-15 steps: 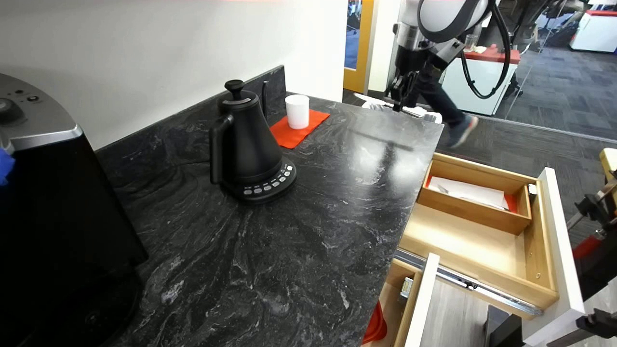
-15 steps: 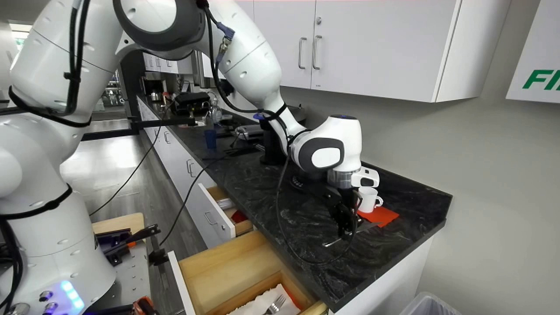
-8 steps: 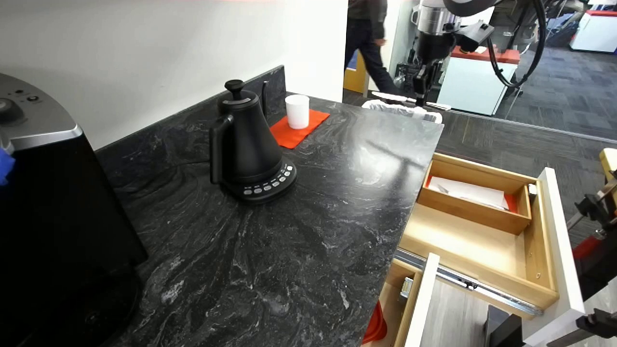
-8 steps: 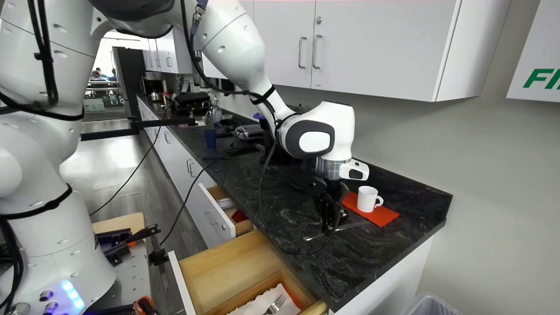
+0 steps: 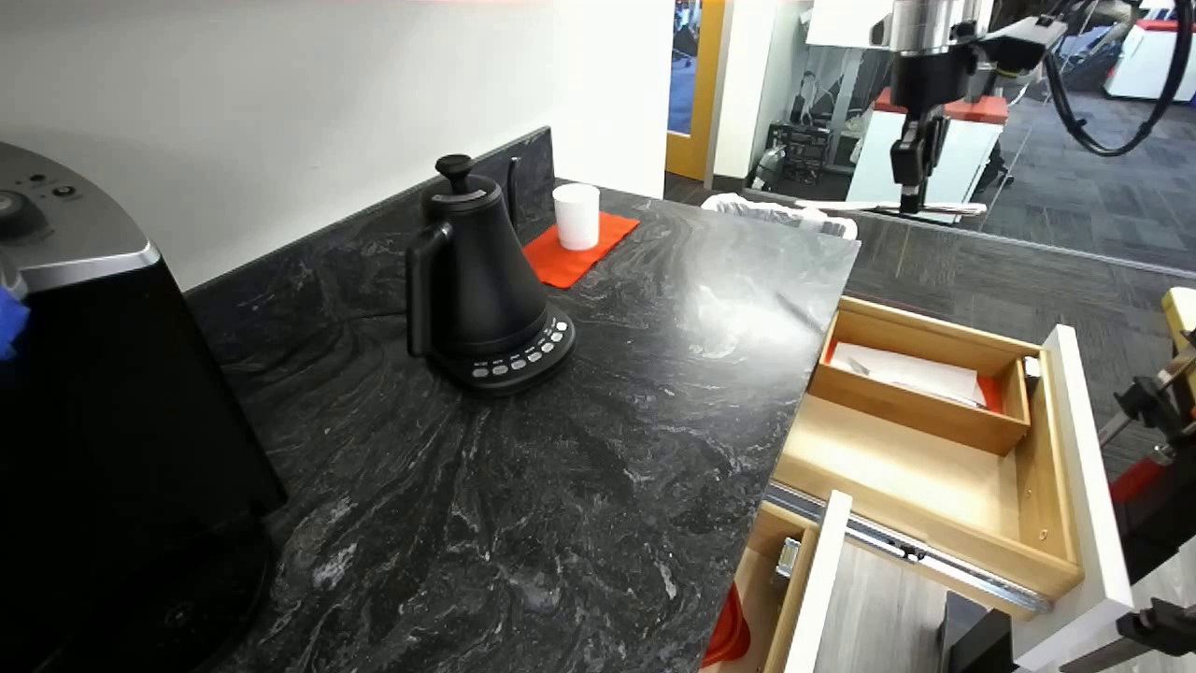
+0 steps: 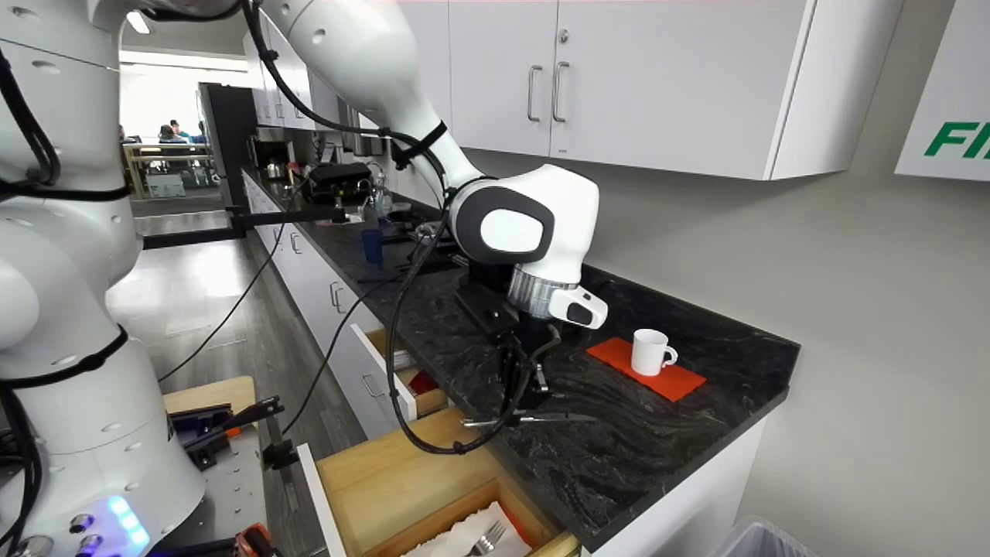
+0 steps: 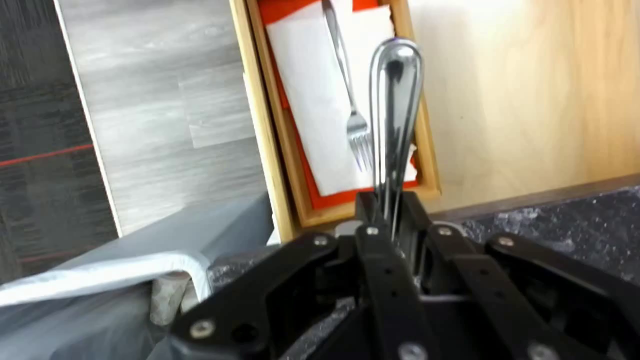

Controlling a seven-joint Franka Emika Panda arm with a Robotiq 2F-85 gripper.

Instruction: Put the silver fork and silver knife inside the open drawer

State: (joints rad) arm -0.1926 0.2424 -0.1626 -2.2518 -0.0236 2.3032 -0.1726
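While one fork (image 7: pixel 356 122) lies on a white napkin (image 7: pixel 310 75) in the wooden box (image 5: pixel 920 411) of the open drawer (image 5: pixel 897 460), I have one knife (image 7: pixel 393 110) up in the air: my claw (image 7: pixel 389 210) pinches it between two fingers (image 7: pixel 365 210), and it sticks out on both sides of them, nearly level. Through the wrist view I see its rounded handle crossing in front of the box. Under the napkin a red lining (image 7: pixel 332 200) shows.

Going outward, my arm (image 6: pixel 371 70) rises from its base (image 6: pixel 85 456), is cut off at the top of an exterior view, then slopes down to the wrist (image 6: pixel 572 213), with the claw pointing downward near the edge of the counter (image 5: pixel 561 523). I count two drawers pulled out, the second drawer (image 6: pixel 379 410) just beside the first. On the counter stand one black kettle (image 5: pixel 486 280) and one white mug (image 6: pixel 648 354), the mug upright on one red napkin (image 6: pixel 681 383). Two door handles (image 6: pixel 555 93) sit side by side on the near cabinet (image 6: pixel 681 85), and one bin (image 6: pixel 762 538) stands by the counter's end.
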